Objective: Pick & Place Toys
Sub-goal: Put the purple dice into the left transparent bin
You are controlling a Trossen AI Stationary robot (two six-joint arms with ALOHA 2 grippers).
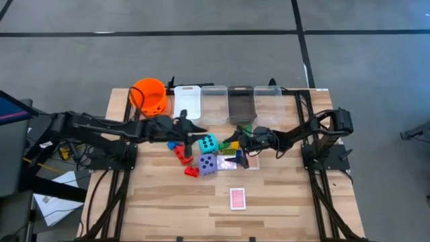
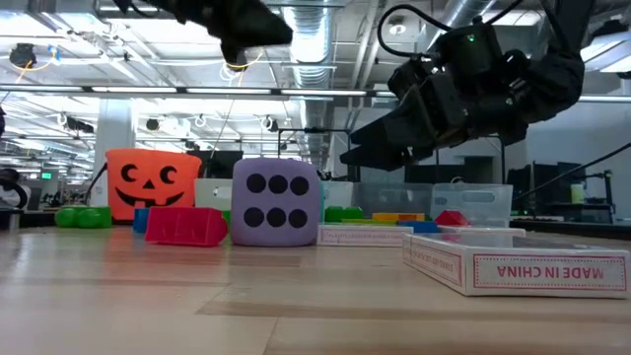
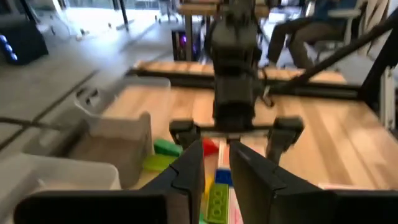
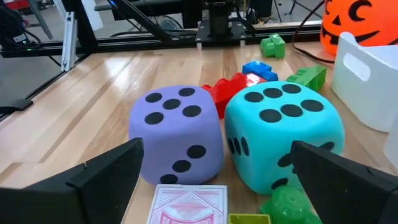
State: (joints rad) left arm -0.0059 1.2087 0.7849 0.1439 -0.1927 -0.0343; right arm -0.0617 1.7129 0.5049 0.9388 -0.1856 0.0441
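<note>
Right gripper [image 4: 211,180]: jaws spread wide, nothing between them, low over the table and facing the purple die [image 4: 176,132] and the teal die [image 4: 283,138], which stand side by side. A pink-backed card [image 4: 185,203] lies flat just in front of the fingers, with a green brick [image 4: 287,204] beside it.

Left gripper [image 3: 216,171]: fingers [image 3: 188,171] only a narrow slit apart, nothing visibly pinched. It hangs above the table near the bins, over a green brick [image 3: 217,202] and other bricks in yellow and blue.

Progress, as I read it: early. The high view has almost every toy out on the wood: red bricks [image 1: 184,156] left of the dice, green and yellow bricks at mid-table, and one pink card [image 1: 238,198] well apart near the front edge. The white bin [image 1: 187,103] and the clear bins [image 1: 214,102] look mostly bare; can't tell what the dark one holds. Dice, bricks and cards are all left to do.

View differences:
- Only the high view shows the whole bin row beside the orange pumpkin bucket [image 1: 148,95].
- Only the low view shows a card box [image 2: 523,264] lying flat, close to the lens, printed MADE IN CHINA.
- Right wrist view gives the die pips and the jaw spread clearly.
- Left wrist view alone shows the slit between the left fingers.
</note>
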